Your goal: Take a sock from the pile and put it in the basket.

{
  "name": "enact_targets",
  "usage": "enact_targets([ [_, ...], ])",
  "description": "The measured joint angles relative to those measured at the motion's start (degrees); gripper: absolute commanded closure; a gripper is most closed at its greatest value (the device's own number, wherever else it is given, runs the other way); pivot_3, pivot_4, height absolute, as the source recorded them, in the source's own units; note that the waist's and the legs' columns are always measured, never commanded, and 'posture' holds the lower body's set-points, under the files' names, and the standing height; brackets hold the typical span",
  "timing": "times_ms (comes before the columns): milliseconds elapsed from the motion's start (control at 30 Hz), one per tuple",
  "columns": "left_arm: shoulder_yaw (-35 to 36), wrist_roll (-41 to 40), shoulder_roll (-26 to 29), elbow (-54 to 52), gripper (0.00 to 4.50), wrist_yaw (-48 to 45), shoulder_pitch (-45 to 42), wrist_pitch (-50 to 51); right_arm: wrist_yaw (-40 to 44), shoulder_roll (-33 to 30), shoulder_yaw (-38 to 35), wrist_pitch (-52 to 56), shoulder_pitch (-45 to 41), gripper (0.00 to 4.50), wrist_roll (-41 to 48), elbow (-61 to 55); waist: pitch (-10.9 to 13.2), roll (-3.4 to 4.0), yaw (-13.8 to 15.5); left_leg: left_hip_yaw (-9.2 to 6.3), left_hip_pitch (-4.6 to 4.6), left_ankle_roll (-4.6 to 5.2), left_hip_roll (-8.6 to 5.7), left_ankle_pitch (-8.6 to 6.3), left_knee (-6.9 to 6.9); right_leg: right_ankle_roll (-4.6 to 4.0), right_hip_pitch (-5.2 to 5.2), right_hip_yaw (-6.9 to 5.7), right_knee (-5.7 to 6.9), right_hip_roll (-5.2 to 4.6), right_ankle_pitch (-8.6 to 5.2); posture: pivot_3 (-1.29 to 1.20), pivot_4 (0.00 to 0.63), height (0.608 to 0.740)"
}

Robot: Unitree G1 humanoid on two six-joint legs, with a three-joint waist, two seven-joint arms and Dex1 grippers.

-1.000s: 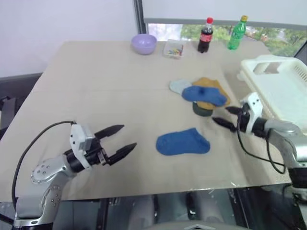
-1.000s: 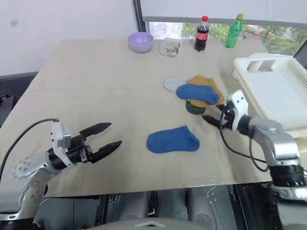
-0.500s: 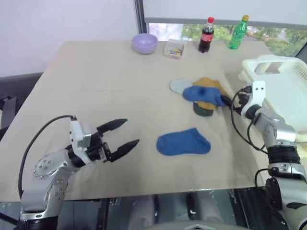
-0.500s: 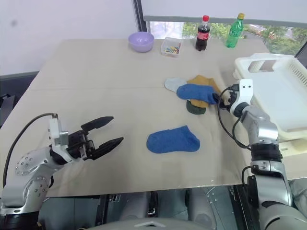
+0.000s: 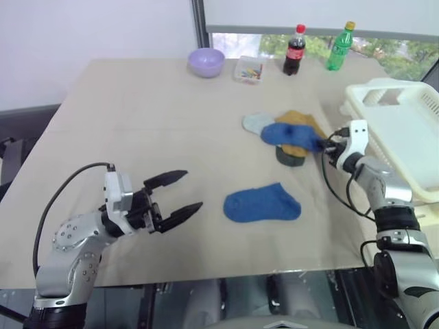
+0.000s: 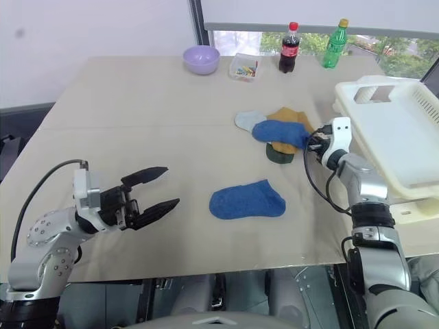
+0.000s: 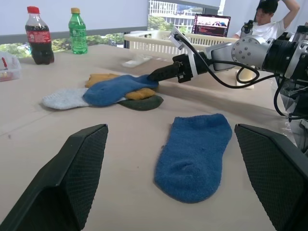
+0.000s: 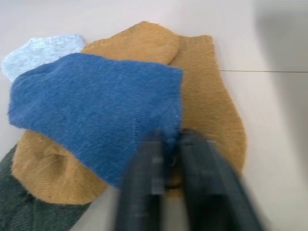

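Socks in blue, mustard, pale grey and dark green lie heaped as the pile (image 5: 287, 137) at the right middle of the bench (image 5: 137, 123) in the head views. The right tool (image 5: 322, 144) is pinched shut on the right-hand edge of the royal-blue sock (image 5: 291, 135) topping the heap, a grip low and level, suited to peeling it off sideways. The cream basket (image 5: 405, 130) waits just right of that arm, a short carry away by the look of it. A second blue sock (image 5: 263, 203) lies alone nearer the robot. The left tool (image 5: 175, 195) hovers wide and empty over the near left, apparently idle. A lilac bowl (image 5: 206, 62), a cola bottle (image 5: 294, 50) and a green bottle (image 5: 338, 46) line the far edge.

From the left wrist, the right tool (image 7: 155, 76) meets the blue sock's tip (image 7: 144, 82) above the mustard one (image 7: 139, 94); a seated person (image 7: 262, 19) is behind.

From the right wrist, the closed fingers (image 8: 149, 183) nip the blue sock's hem (image 8: 96, 110) over the mustard sock (image 8: 207, 106).
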Motion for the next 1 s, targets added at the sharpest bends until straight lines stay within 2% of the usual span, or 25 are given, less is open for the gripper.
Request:
enact_targets([
  [233, 0.0, 0.01, 0.0, 0.3, 0.0, -0.43, 0.0, -0.46, 1.69, 0.24, 0.54, 0.74, 0.84, 4.47, 0.22, -3.22, 0.01, 0.01, 0.0, 0.0, 0.0, 0.0, 0.01, 0.0, 0.0, 0.0, -0.01, 0.0, 0.0, 0.0, 0.0, 0.0, 0.15, 0.729],
  [367, -0.02, 0.08, 0.0, 0.5, 0.0, -0.56, -0.05, -0.92, 3.08, 1.76, 2.2, 5.16, 1.22, 4.47, 1.65, -10.64, 0.02, 0.04, -0.13, 0.01, 0.01, 0.0, 0.03, 0.0, 0.0, 0.0, -0.04, 0.0, 0.08, 0.01, 0.0, 0.0, 0.15, 0.729],
  [633, -0.48, 0.36, 0.01, 1.44, 0.0, -0.74, -0.5, -1.23, 3.59, 6.93, 10.23, 16.98, 3.66, 4.47, 4.58, -26.16, 0.02, 0.04, 0.19, 0.01, -0.02, -0.03, 0.02, 0.01, 0.0, -0.02, -0.08, -0.01, 0.13, -0.04, -0.01, 0.0, 0.15, 0.729],
  [1000, -0.64, 1.1, -0.23, 1.48, 0.0, -0.69, -1.07, -1.48, 2.72, 12.29, 16.08, 21.2, 3.96, 4.47, 5.07, -31.67, 0.03, 0.05, 0.01, 0.0, -0.02, -0.07, 0.04, 0.04, 0.0, -0.02, -0.1, -0.03, 0.15, -0.02, -0.01, 0.0, 0.15, 0.729],
])
